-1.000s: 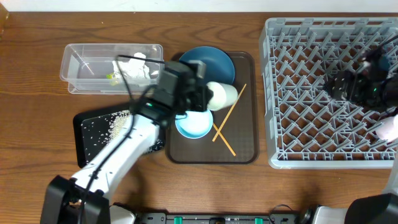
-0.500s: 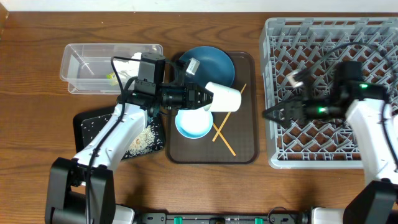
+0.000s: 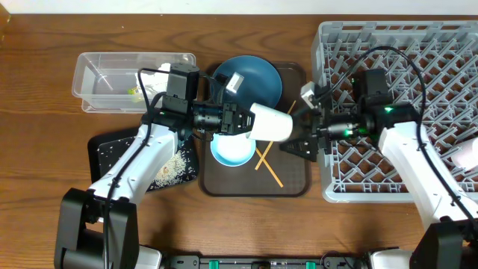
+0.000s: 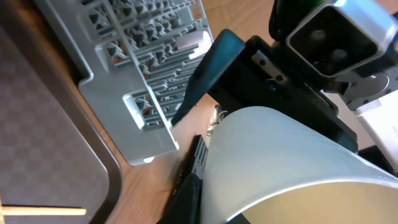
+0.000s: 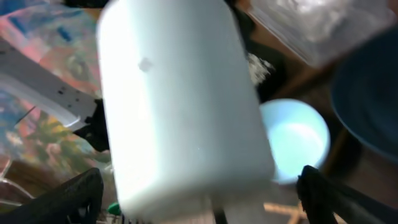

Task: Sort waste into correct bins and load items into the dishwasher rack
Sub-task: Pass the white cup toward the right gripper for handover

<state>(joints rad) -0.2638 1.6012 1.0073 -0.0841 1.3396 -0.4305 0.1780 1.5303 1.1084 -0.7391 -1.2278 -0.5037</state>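
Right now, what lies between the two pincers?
The pale green cup, held sideways by the left pincer, its free end toward the open right pincer; overhead view shows it.

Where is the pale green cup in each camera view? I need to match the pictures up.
Overhead: pale green cup on its side at centre, over the brown tray, left of the dishwasher rack.
Left wrist: the cup fills the lower right; the rack is upper left.
Right wrist: the cup fills the centre-left; no rack.
Shared landmark: the rack, overhead and left wrist.
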